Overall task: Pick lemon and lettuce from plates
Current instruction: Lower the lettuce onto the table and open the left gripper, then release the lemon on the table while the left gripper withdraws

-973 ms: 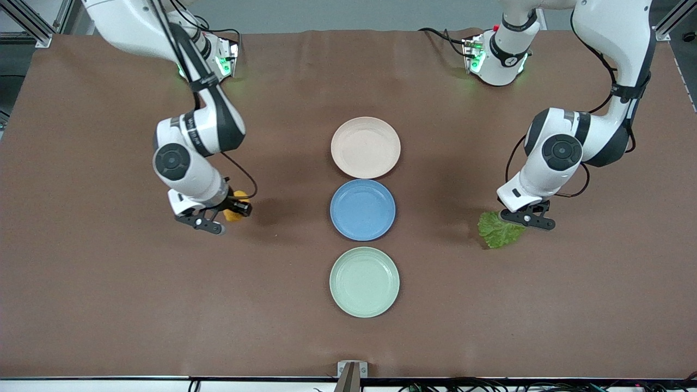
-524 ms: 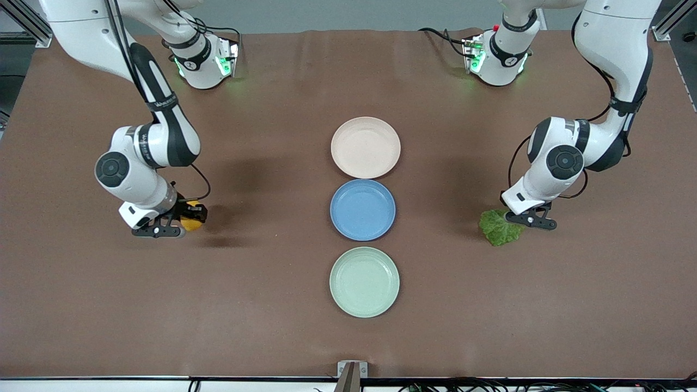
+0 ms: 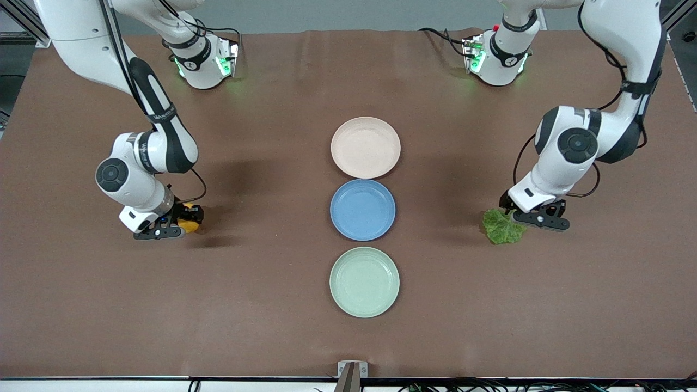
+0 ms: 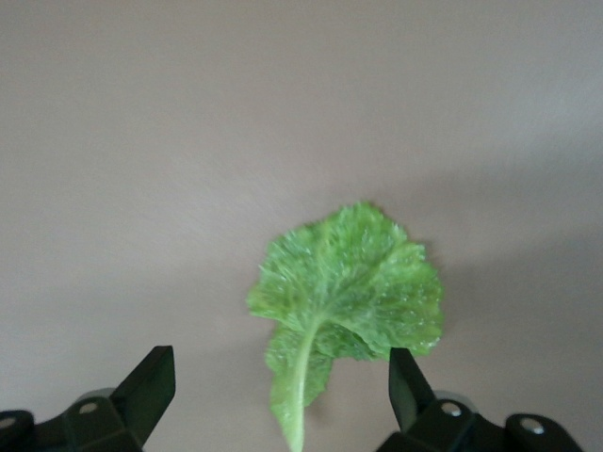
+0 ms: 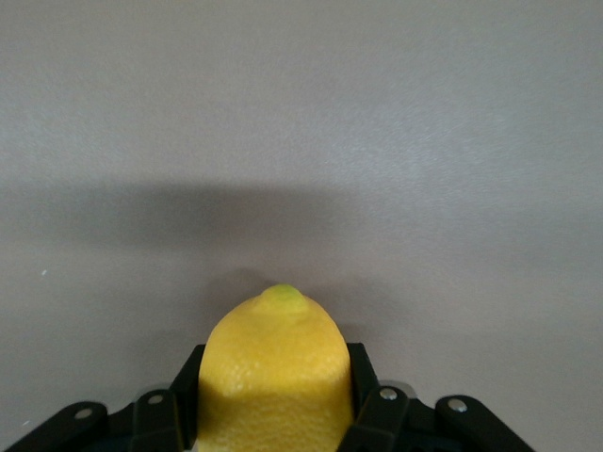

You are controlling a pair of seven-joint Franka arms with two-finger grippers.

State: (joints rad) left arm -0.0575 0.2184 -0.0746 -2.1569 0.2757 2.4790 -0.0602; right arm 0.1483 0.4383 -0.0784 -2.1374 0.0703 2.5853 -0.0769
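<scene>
The table (image 3: 109, 305) is carrying three plates, and the beige plate (image 3: 365, 147) and green plate (image 3: 364, 282) are both lying empty. The left gripper (image 4: 283, 414), fingers spread wide, is releasing the lettuce (image 3: 503, 227) onto the cloth. The right gripper (image 3: 166, 226) is clamping the lemon (image 5: 273, 377) low over the table; its release appears to be remaining.

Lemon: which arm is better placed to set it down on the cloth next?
Right. The right claw is shut on the lemon, low over the table toward the right arm's end. The left claw is open, straddling the lettuce lying at the left arm's end.
</scene>
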